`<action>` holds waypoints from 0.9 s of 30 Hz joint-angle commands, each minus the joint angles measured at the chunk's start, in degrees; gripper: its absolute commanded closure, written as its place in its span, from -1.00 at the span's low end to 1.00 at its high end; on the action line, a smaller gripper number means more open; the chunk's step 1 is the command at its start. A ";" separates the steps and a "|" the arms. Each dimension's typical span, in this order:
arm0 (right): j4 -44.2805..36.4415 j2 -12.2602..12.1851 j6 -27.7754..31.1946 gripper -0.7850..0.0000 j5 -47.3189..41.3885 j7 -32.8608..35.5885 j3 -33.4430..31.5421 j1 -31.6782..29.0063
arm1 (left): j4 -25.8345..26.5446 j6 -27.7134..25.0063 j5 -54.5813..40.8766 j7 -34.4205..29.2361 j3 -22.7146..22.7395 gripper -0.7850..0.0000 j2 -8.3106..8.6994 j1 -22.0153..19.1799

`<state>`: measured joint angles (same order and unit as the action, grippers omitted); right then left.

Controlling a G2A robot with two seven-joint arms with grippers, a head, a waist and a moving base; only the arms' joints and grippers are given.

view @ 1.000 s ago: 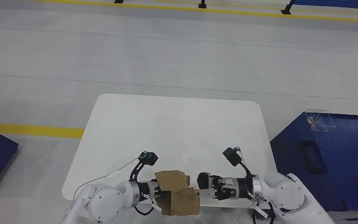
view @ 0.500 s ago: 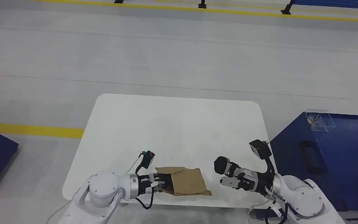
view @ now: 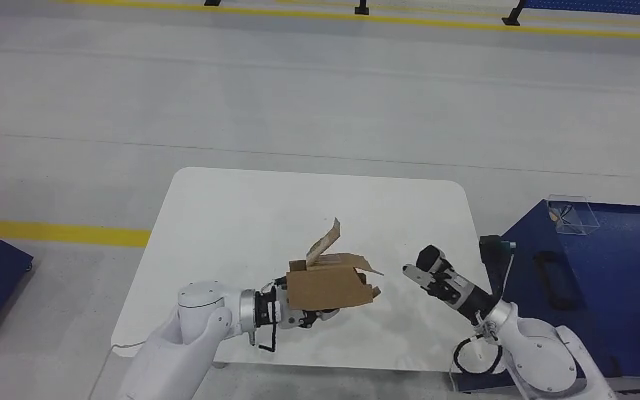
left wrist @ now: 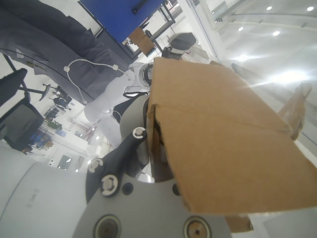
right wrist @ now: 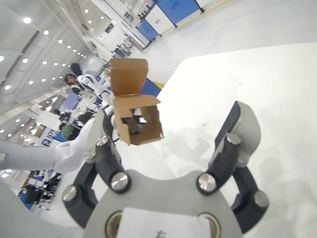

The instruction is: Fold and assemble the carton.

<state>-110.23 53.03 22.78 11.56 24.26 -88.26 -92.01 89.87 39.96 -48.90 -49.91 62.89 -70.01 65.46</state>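
The carton [view: 325,285] is held off the desk [view: 300,205], over its near half. The left gripper [view: 298,306] is pinching one wall, and a dark finger [right wrist: 132,125] appears to sit inside the body, though that view is cluttered. The carton looks opened into a tube, with its tall flap [right wrist: 128,76] standing up and the side flaps splayed, so the step in hand is likely closing the open end. The right gripper [view: 425,268] hangs over the desk's near right part with its fingers spread, apart from the carton and facing that open end.

The next move probably calls for it to push the flaps inward while the left holds firm. The desk's far half offers room. Its near edge lies close below the carton, so pressing should aim away from that edge.
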 commanded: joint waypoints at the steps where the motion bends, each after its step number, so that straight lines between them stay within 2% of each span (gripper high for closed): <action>1: 1.59 0.20 -0.88 -1.00 2.34 -0.63 1.52 1.17 | 0.59 -0.60 0.63 -0.14 0.11 1.00 0.22 0.57; 11: 5.18 1.09 -1.39 -1.00 11.99 3.31 10.68 5.09 | 1.46 0.11 0.56 -0.07 -0.39 1.00 0.75 0.55; 16: 7.22 1.65 -0.03 -1.00 9.66 5.02 14.25 6.42 | 0.88 -0.08 -0.54 1.10 -0.42 1.00 0.80 0.17; 21: 8.16 1.96 0.53 -1.00 6.97 4.22 14.48 7.52 | -0.20 -0.15 -1.55 1.73 -0.90 1.00 0.80 -0.14; 27: 6.17 1.69 2.11 -1.00 5.06 3.40 11.19 6.32 | -0.91 -0.24 -2.14 2.96 -1.29 1.00 0.86 -0.30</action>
<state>-103.50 54.78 24.54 16.88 27.36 -76.66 -85.39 89.00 39.67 -51.01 -47.21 61.64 -69.16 65.19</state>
